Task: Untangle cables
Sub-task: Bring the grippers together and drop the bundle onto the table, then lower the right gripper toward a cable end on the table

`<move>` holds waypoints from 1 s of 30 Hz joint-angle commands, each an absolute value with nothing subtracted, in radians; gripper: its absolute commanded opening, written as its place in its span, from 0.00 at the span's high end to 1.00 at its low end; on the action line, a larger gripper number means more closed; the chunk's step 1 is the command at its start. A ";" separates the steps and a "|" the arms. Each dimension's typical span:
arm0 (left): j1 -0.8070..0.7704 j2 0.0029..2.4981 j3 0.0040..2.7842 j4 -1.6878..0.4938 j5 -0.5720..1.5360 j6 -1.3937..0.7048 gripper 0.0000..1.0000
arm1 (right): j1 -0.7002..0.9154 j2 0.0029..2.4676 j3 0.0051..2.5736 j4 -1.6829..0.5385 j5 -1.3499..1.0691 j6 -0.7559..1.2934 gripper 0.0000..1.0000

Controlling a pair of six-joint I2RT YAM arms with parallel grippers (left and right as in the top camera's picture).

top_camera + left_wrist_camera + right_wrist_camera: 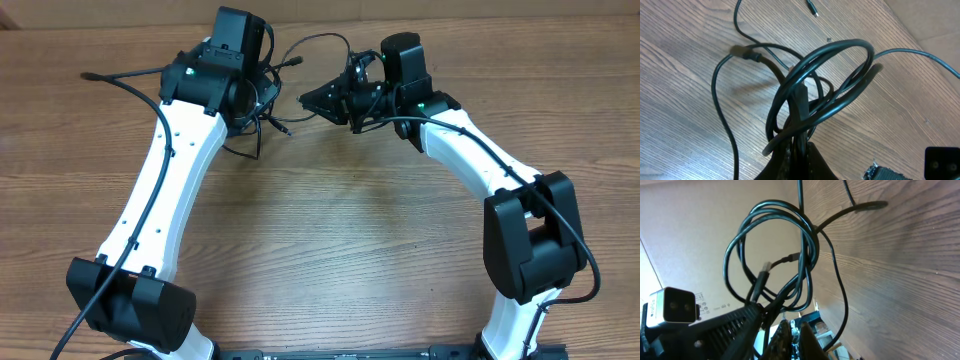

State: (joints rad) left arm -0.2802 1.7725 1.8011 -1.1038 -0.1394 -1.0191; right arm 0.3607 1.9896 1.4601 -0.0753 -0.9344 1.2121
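Observation:
The cables (268, 108) are a knot of thin black cords at the far middle of the table, between the two grippers. My left gripper (255, 100) is shut on the bundle. In the left wrist view the cables (832, 75) rise as loops out of its pinched tips (801, 150), and a loose plug (812, 8) lies beyond. My right gripper (306, 98) points left at the knot, its jaws shut. In the right wrist view the looped cables (805, 245) hang just off its tips (792, 330). I cannot make out whether a strand is pinched there.
One cord runs out right to an end (90, 75) above the wooden table (330, 230). Another arcs behind the grippers (320, 40). A brown cardboard surface (685, 235) stands beyond the table's far edge. The left arm's ribbed finger (725, 325) sits close beside my right gripper.

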 commanded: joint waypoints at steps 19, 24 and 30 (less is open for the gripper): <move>-0.279 1.745 1.802 -1.150 -0.287 -0.957 0.05 | 0.265 1.954 1.472 -0.020 -1.110 1.239 0.96; -0.279 1.745 1.802 -1.156 -0.288 -0.950 0.00 | 0.253 1.954 1.472 0.008 -1.129 1.237 0.96; -0.279 1.745 1.802 -1.157 -0.287 -0.895 0.00 | 0.249 1.954 1.472 -0.014 -1.114 1.153 0.36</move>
State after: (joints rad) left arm -0.2802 1.7725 1.8011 -1.1549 -0.2665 -0.9405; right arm 0.2584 1.9888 1.4601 -0.0158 -1.1149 1.2045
